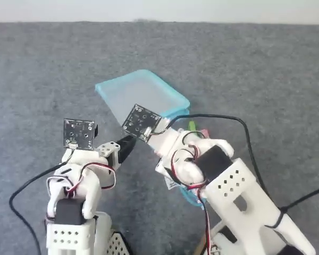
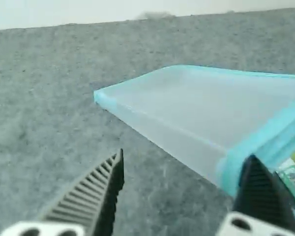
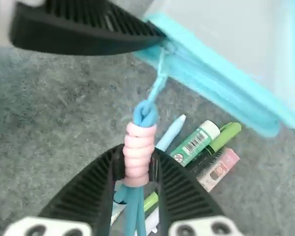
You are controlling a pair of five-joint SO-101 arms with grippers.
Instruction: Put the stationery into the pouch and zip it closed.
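**Operator:** Which step am I on?

**Spotter:** An early one, by my reading. Your stationery (image 3: 201,142), a loose heap of pens and markers, lies on the grey mat (image 3: 39,113) just beside the pouch (image 3: 226,44). I can see none of it inside. So I'd call this the zip work that comes before loading, not the final closing.

**Operator:** What have the grippers got?

**Spotter:** Your right gripper (image 3: 137,156) is pinched tight on the pink beaded zip pull (image 3: 138,140). Its teal cord (image 3: 156,87) runs up to the pouch's corner. Your left gripper (image 2: 185,160) is spread wide and holds nothing. One of its fingers (image 2: 258,189) is at that same teal-edged corner, touching or nearly so, and the other is out over the mat.

**Operator:** Is the zip open?

**Spotter:** I can't tell from these views.

**Operator:** And next?

**Spotter:** My guess is that you should bring the left jaws together on that corner to anchor the pouch. Then draw the pull along the line of the zip, not upward. The pouch looks light, so it may slide or lift with the cord if nothing pins it.
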